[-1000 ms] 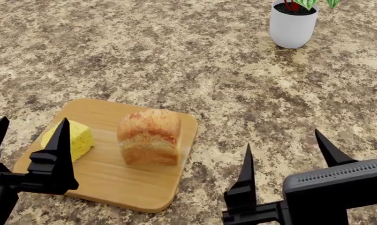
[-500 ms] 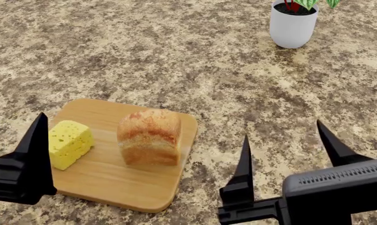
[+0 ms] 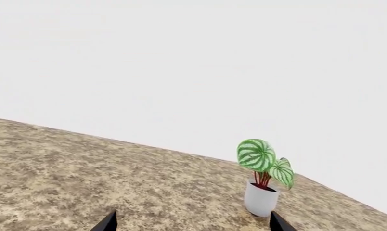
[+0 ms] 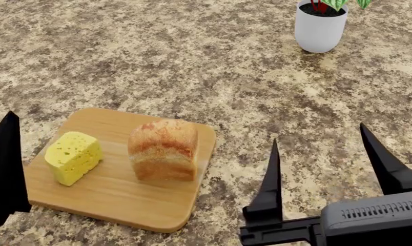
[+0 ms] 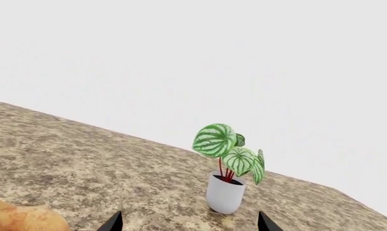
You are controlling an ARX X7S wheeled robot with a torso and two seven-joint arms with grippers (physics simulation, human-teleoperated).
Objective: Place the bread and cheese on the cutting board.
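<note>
The bread (image 4: 163, 148) stands upright in the middle of the wooden cutting board (image 4: 117, 202), and its crust corner shows in the right wrist view (image 5: 17, 219). The yellow cheese (image 4: 73, 156) rests on the board's left part, a small gap away from the loaf. My left gripper (image 3: 193, 226) is open and empty; in the head view only one black finger (image 4: 4, 174) shows, at the left edge beside the board. My right gripper (image 4: 326, 174) hangs open and empty over the counter to the right of the board, its tips (image 5: 190, 225) spread wide.
A white pot with a striped green plant (image 4: 320, 25) stands at the far right of the speckled stone counter (image 4: 192, 66). The same plant (image 3: 263, 185) shows in the left wrist view, and the plant (image 5: 227, 190) also appears ahead of the right gripper.
My left gripper has drawn back leftward from in front of the cheese, which now shows fully. The right gripper has drifted slightly right. Bread and cheese have not moved.
</note>
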